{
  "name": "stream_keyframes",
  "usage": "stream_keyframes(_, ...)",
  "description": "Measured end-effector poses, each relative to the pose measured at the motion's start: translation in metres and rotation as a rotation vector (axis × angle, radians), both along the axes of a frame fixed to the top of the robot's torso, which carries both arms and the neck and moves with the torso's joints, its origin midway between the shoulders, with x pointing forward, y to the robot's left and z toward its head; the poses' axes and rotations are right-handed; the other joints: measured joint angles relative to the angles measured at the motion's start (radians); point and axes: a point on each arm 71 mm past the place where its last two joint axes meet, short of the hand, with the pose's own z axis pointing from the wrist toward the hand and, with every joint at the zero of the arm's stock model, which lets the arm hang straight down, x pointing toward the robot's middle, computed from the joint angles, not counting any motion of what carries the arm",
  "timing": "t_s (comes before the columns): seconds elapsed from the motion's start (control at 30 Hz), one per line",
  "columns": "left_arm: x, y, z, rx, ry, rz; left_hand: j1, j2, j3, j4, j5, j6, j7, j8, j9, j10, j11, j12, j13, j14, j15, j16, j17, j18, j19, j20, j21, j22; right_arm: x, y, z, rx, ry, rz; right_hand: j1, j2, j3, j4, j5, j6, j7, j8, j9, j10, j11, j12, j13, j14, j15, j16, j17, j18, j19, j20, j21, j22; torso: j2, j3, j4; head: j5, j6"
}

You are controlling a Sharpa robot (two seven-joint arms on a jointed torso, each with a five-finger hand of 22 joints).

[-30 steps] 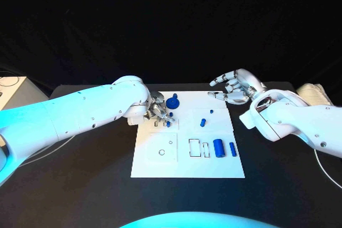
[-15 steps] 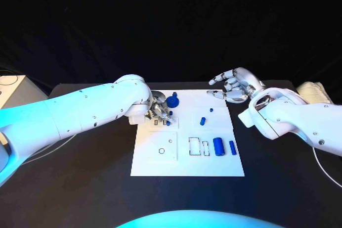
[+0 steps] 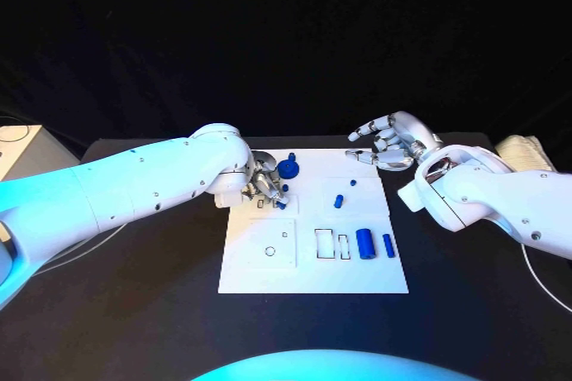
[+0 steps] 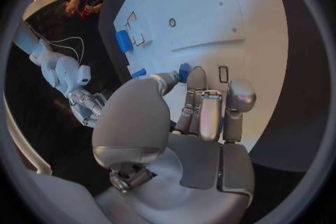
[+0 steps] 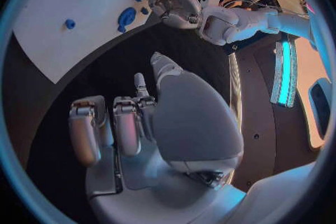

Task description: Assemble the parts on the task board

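Task board (image 3: 312,275): white plate lying flat at centre of black counter (image 3: 131,315). Left hand (image 3: 264,188): down over the board's far-left portion, fingers curled together; in the left wrist view, thumb and fingertips (image 4: 196,79) closed on a small blue part (image 4: 184,71), held just above the board surface beside a small rectangular outline (image 4: 223,74). Right hand (image 3: 390,142): raised above the counter just off the board's far-right corner, fingers bent and apart, holding nothing, palm turned toward the board; in the right wrist view, fingers (image 5: 127,123) spread over dark counter, clear of the board. Parts on board, head view: knob-shaped blue part (image 3: 288,171) at the far edge, just beside the left hand; small blue peg (image 3: 339,203) near the middle, lying apart from the others; tiny blue part (image 3: 355,184) beyond that peg; thick blue cylinder (image 3: 366,245) and thin blue pin (image 3: 388,246) side by side on the right, next to two rectangular outlines (image 3: 326,245). Raised square panel (image 3: 273,245) with a small round hole on the board's left half, nearer than the left hand.
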Motion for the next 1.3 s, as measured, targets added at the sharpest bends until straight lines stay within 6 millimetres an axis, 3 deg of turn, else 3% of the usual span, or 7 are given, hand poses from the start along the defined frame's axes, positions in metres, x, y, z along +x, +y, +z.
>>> stream_keyframes(0.1,-0.001,0.0,0.0,-0.004,0.002,0.001,-0.034,-0.034,0.111,-0.047,0.001,-0.007,-0.004,0.024,0.0,0.007,-0.007,0.0,-0.004,0.01,-0.009,0.01,0.0,0.0,0.008,-0.008,0.013,0.016,0.0,0.0,0.0,0.0,0.0,0.0,0.0,0.0,0.0,0.0,0.0,0.0,0.0,0.0,0.0,0.0,0.0,0.0,0.0,0.0,0.0,0.0,0.0,0.0,0.0,0.0,0.0,0.001,0.0,-0.0001,-0.0005,-0.001,0.0)
stream_keyframes(0.23,-0.002,0.002,0.0,-0.013,0.002,0.008,-0.084,-0.043,0.124,-0.035,0.023,-0.007,-0.004,0.058,0.0,0.024,-0.008,0.015,-0.001,0.031,-0.012,0.025,0.0,0.0,0.017,-0.012,0.02,0.032,0.0,0.0,0.0,0.0,0.001,0.0,0.0,0.0,0.0,0.0,0.0,0.0,0.0,0.0,0.0,0.0,0.0,0.0,0.0,0.0,0.0,0.0,0.001,0.0,0.0,0.0,0.0,0.001,0.0,-0.0003,-0.0006,-0.003,0.0)
stream_keyframes(0.6,-0.002,0.011,0.003,-0.061,-0.033,0.069,-0.186,-0.079,0.144,-0.084,0.277,0.036,-0.027,0.071,0.001,0.124,-0.03,0.088,0.08,0.037,-0.027,0.064,0.0,-0.016,0.095,-0.033,0.065,0.115,0.0,-0.001,0.0,-0.001,0.002,-0.002,0.0,0.0,0.003,0.003,0.0,0.0,0.0,0.0,0.0,0.0,0.0,0.0,0.0,0.0,0.0,0.0,0.001,0.0,0.0,0.0,0.0,0.001,0.0,0.0005,0.0016,-0.004,-0.003)
stream_keyframes(0.63,-0.002,0.012,0.004,-0.066,-0.039,0.077,-0.19,-0.079,0.142,-0.086,0.295,0.041,-0.029,0.071,0.083,0.13,-0.031,0.089,0.087,0.037,-0.027,0.066,0.0,-0.016,0.099,-0.037,0.067,0.122,0.0,-0.001,0.0,-0.001,0.002,-0.002,0.0,0.0,0.003,0.003,0.0,0.0,0.0,0.0,0.0,0.0,0.0,0.0,0.0,0.0,0.0,0.0,0.001,0.0,0.0,0.0,0.0,0.001,0.0,0.0004,0.0017,-0.004,-0.003)
stream_keyframes(0.8,-0.002,0.015,0.005,-0.084,-0.063,0.105,-0.212,-0.092,0.133,-0.095,0.372,0.063,-0.039,0.071,0.086,0.168,-0.039,0.111,0.118,0.036,-0.036,0.077,0.0,-0.032,0.129,-0.046,0.081,0.154,0.0,-0.002,0.0,-0.002,0.003,-0.004,0.0,0.0,0.003,0.003,0.0,0.0,0.0,0.0,0.0,0.0,0.0,0.0,0.0,0.0,0.0,0.0,0.001,0.0,0.0,0.0,0.0,0.001,0.0,0.0012,0.0023,-0.002,-0.008)
stream_keyframes(1.2,-0.003,0.018,-0.001,-0.075,-0.108,0.129,-0.224,-0.103,0.13,-0.098,0.409,0.078,-0.044,0.071,0.087,0.184,-0.047,0.115,0.131,0.036,-0.043,0.081,0.0,-0.032,0.143,-0.05,0.085,0.174,0.001,-0.003,-0.001,-0.004,0.006,-0.006,0.0,0.0,0.003,0.003,0.0,0.0,0.0,0.0,0.0,0.0,0.0,0.0,0.0,0.0,0.0,0.0,0.001,0.0,0.0,0.0,0.0,0.0,0.0,0.0006,0.0023,0.006,-0.017)
stream_keyframes(1.3,-0.004,0.019,-0.004,-0.065,-0.114,0.131,-0.227,-0.105,0.13,-0.098,0.412,0.08,-0.046,0.069,0.138,0.187,-0.049,0.115,0.131,0.036,-0.043,0.081,0.0,-0.032,0.145,-0.051,0.089,0.177,0.001,-0.004,-0.001,-0.005,0.007,-0.006,0.0,0.0,0.003,0.003,0.0,0.0,0.0,0.0,-0.001,0.0,0.0,0.0,0.0,0.0,0.0,0.0,0.001,0.0,0.0,0.0,0.0,0.0,-0.001,-0.0001,0.0017,0.007,-0.017)
